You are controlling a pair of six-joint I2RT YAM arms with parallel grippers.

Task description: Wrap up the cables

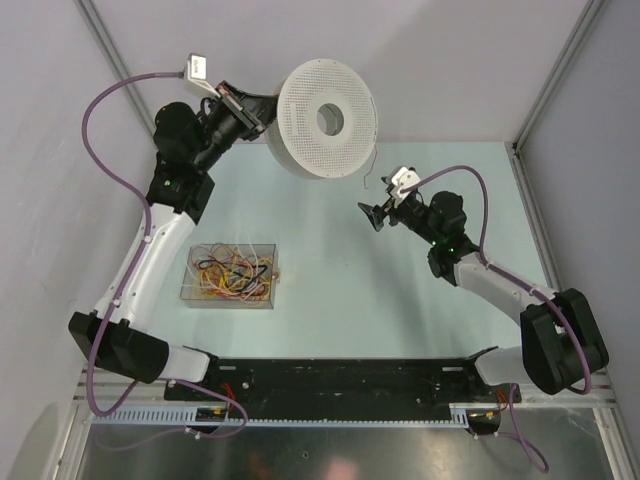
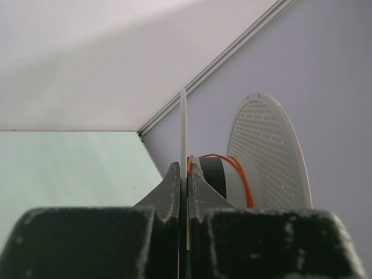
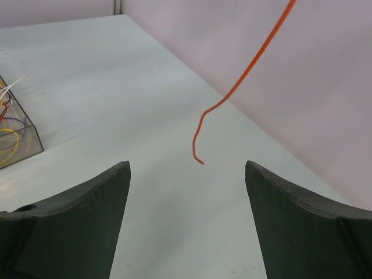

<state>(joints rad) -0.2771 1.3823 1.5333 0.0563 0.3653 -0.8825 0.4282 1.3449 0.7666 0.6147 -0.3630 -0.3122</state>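
My left gripper (image 1: 268, 108) is shut on the thin rim of a white perforated spool (image 1: 327, 118), held up on edge at the back of the table. In the left wrist view the rim (image 2: 183, 128) sits pinched between the jaws of my left gripper (image 2: 186, 174). An orange cable (image 2: 241, 174) is wound round the spool's hub. Its loose end (image 3: 232, 93) hangs down in the right wrist view, just ahead of my right gripper (image 3: 187, 168). My right gripper (image 1: 372, 216) is open and empty, apart from the cable, below and right of the spool.
A clear box (image 1: 232, 275) holding several more cables in yellow, red, orange and white stands on the table at front left; its corner (image 3: 17, 136) shows in the right wrist view. Grey walls close the back and both sides.
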